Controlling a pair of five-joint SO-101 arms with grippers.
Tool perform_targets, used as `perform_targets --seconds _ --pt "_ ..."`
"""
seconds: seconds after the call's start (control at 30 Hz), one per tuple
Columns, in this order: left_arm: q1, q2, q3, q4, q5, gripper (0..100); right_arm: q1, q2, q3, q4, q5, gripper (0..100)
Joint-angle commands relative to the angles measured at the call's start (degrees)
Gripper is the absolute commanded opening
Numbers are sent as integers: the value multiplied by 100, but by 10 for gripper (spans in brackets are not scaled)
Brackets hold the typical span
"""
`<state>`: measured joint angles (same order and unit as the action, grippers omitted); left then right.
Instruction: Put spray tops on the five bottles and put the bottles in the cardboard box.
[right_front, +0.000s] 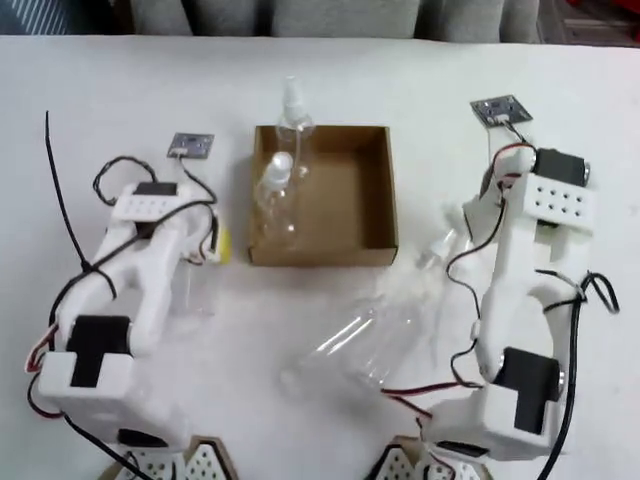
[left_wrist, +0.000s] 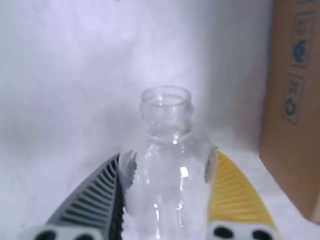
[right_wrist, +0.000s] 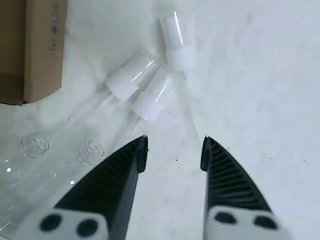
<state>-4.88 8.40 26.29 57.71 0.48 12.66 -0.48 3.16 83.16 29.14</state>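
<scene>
Right hand (right_wrist: 173, 144), released, has three white plastic spray tops (right_wrist: 152, 94) just ahead; left hand (left_wrist: 170, 157) grasps an uncapped clear plastic bottle (left_wrist: 166, 115).

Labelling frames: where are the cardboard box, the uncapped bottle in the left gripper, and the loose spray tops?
cardboard box (right_front: 350, 190): high view, bare part of the floor inside.
uncapped bottle (left_wrist: 167, 155): left wrist view, clear shoulder.
spray tops (right_wrist: 150, 96): right wrist view, middle top's white body.
</scene>
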Motion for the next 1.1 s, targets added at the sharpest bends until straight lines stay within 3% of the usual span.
perform_targets --seconds 0.0,0.17,0.33,0.67,0.8,1.07 --pt "31 -356 -9 -141 -70 64 57 -13 -316 75 53 149" --pt "40 -365 53 -369 -70 64 215 -48 -343 31 114 149" --pt "40 -365 44 -413 -70 64 356 22 -782 -48 1187 149" --pt "40 -365 44 -413 -70 64 198 936 -1046 -637 1222 148" --pt "40 -365 35 -422 -70 64 163 1684 -1899 -523 1222 148" --pt "40 -365 35 -422 -70 64 -22 3442 -4255 716 1248 149"
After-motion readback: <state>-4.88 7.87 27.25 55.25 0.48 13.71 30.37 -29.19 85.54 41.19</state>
